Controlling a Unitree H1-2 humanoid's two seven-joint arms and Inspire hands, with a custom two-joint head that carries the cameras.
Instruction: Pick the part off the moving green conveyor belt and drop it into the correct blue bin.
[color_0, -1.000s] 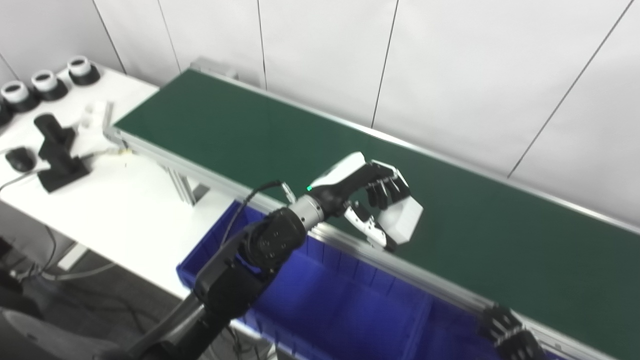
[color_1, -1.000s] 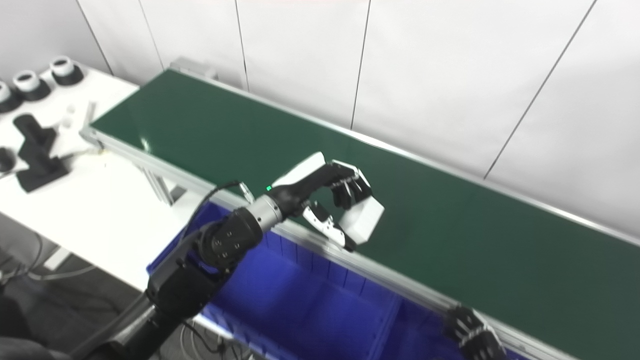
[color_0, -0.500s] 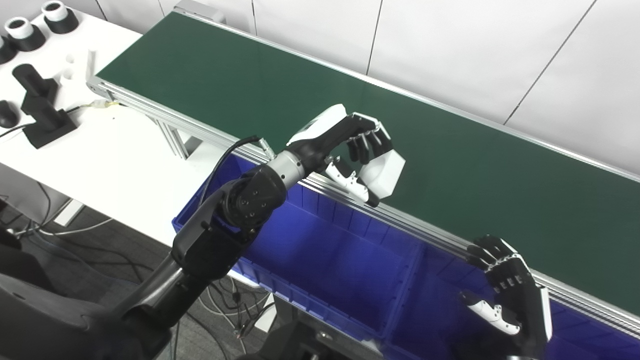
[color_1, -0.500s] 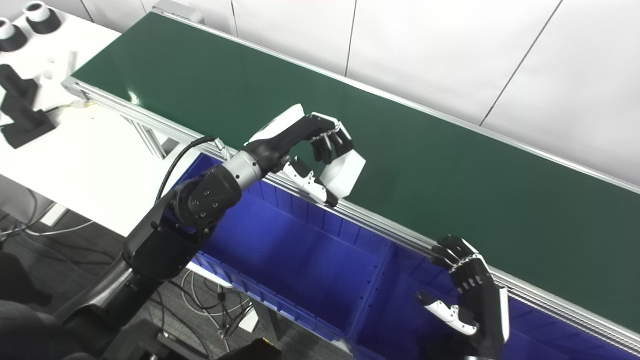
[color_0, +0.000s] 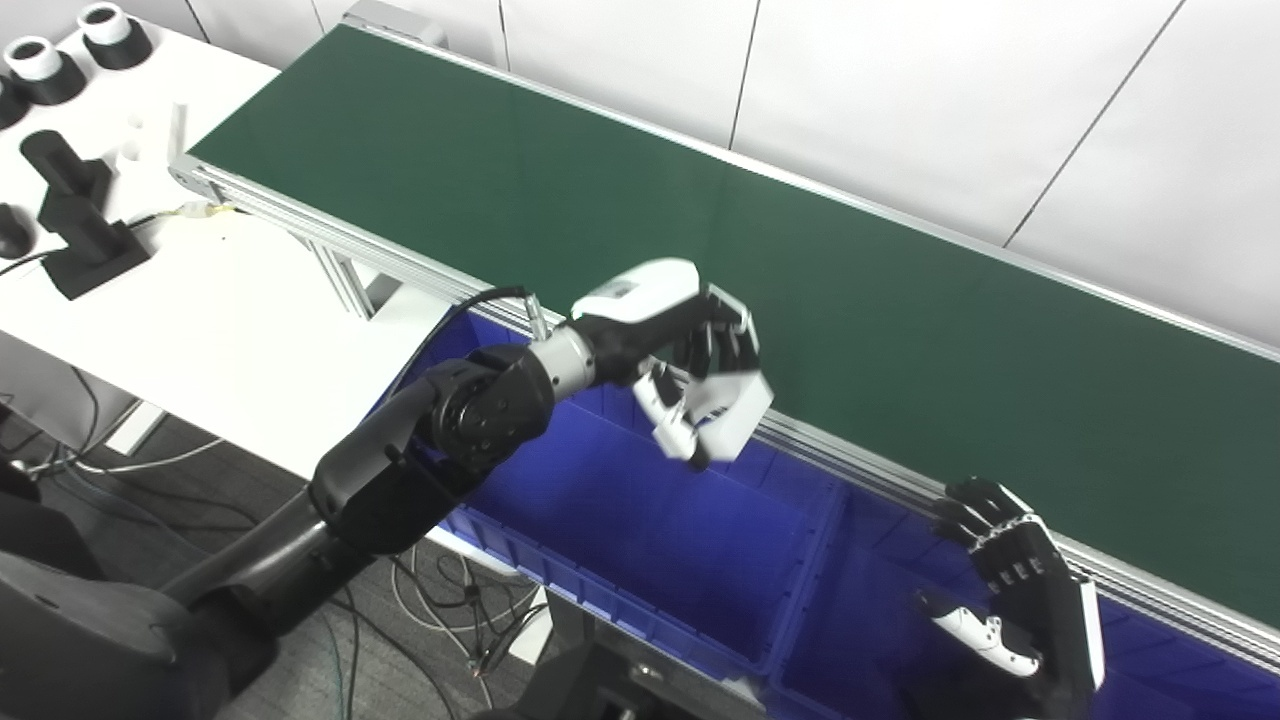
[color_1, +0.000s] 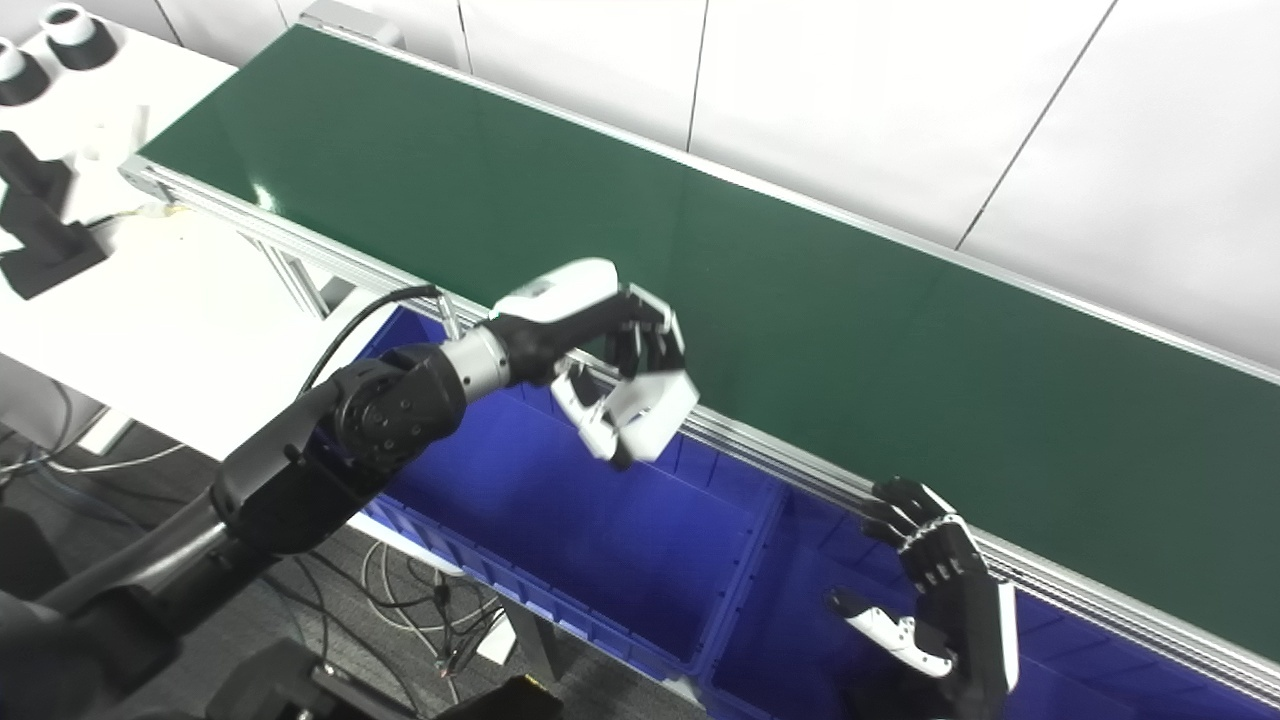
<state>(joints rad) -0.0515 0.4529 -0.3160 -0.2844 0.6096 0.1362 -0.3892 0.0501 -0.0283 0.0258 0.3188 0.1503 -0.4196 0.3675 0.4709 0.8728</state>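
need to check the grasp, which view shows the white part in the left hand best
The right eye view, marginally: the white part shows its flat face below the left hand, with the thumb in front and the blue bin behind. The left eye view shows the same part at much the same angle, thumb likewise overlapping it.

The scene is viewed from two side-by-side head cameras, aimed down at an angle from well above the conveyor belt (color_0: 700, 220). Belt, blue bin (color_1: 560, 520) below it, and bench (color_0: 200, 300) are shared by both.
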